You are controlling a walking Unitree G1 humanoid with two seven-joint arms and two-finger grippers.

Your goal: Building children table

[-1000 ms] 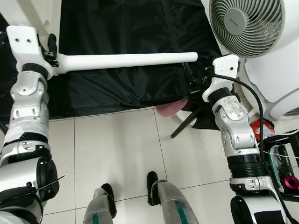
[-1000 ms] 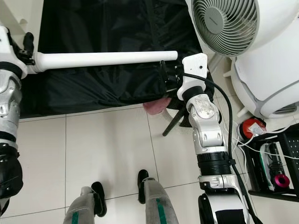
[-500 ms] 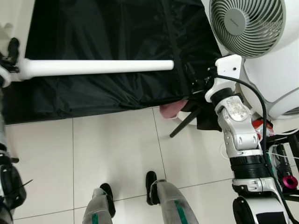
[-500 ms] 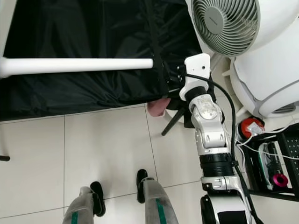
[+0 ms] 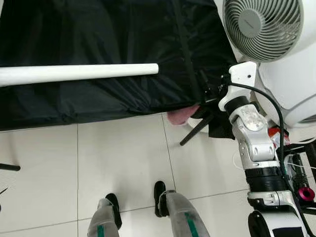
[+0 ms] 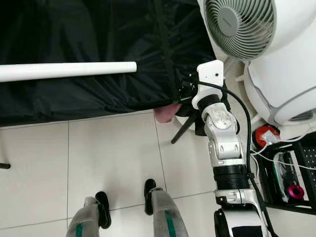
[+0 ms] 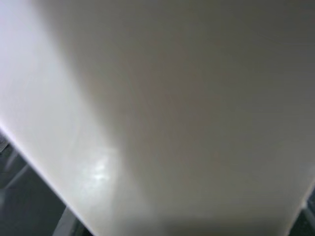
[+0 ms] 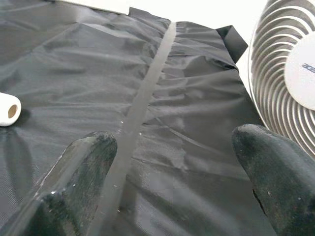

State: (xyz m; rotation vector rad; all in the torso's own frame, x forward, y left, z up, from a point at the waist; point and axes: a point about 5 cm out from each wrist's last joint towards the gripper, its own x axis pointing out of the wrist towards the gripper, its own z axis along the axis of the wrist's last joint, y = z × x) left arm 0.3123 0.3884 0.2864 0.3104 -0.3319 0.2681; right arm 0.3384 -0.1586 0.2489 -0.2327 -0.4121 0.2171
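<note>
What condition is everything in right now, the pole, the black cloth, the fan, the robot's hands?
White table leg: horizontal, above the black cloth.
Black fabric cover: spread out, wrinkled.
Fan: blades not blurred, seemingly off.
Right gripper: open, empty, over the cloth.
Dyson hair dryer: stored in a black rack.

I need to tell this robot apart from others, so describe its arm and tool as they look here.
The right arm is silver metal in jointed segments with black collars, ending in a white block. A black cable loops along it. The right tool has two thick, rounded black fingers.
</note>
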